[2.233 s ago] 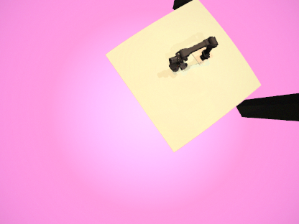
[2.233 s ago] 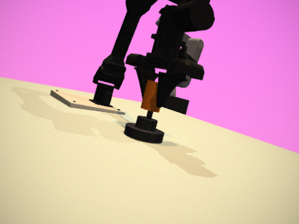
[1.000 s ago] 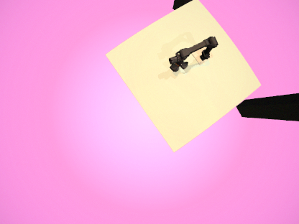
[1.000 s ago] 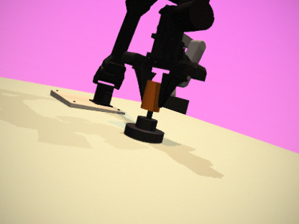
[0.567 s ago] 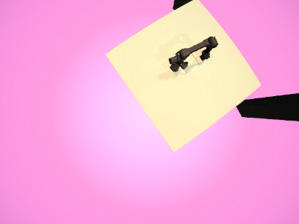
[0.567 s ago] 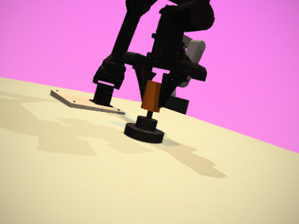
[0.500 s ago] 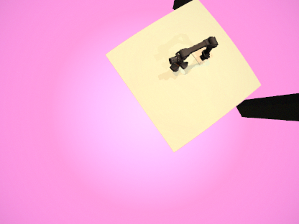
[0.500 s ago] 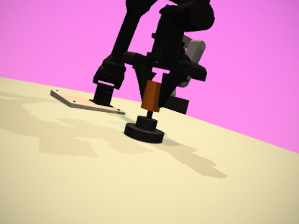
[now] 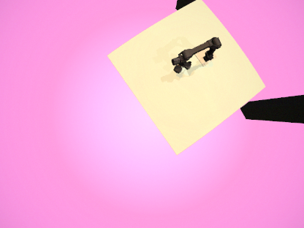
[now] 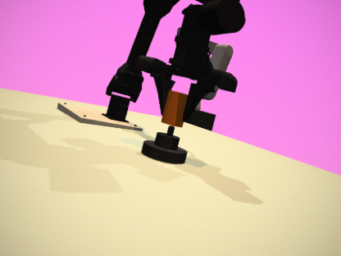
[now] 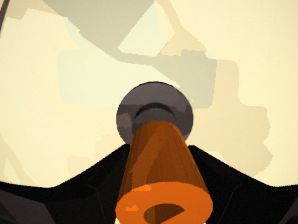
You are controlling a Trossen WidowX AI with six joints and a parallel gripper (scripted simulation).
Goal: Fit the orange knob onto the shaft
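Note:
The orange knob [image 10: 175,107] [image 11: 165,192] is between the fingers of my gripper [image 10: 174,115] [image 11: 158,149], which is shut on it. The knob leans slightly in the exterior view. Its lower end is right at the top of the dark shaft [image 10: 170,130], most of which still shows below it. I cannot tell whether they touch. The round black pedestal [image 10: 164,153] [image 11: 177,100] stands on the table below, with a smaller step around the shaft. In the wrist view the knob hides the shaft, and the hole [image 11: 165,214] shows in the knob's near face. The shaft's flat side is not visible.
The arm [image 9: 201,47] reaches over from its base plate [image 10: 92,116], behind and left of the pedestal in the exterior view. The cream table [image 9: 175,117] bears broad shadows of the arm. A black beam [image 9: 274,109] shows outside the table's edge.

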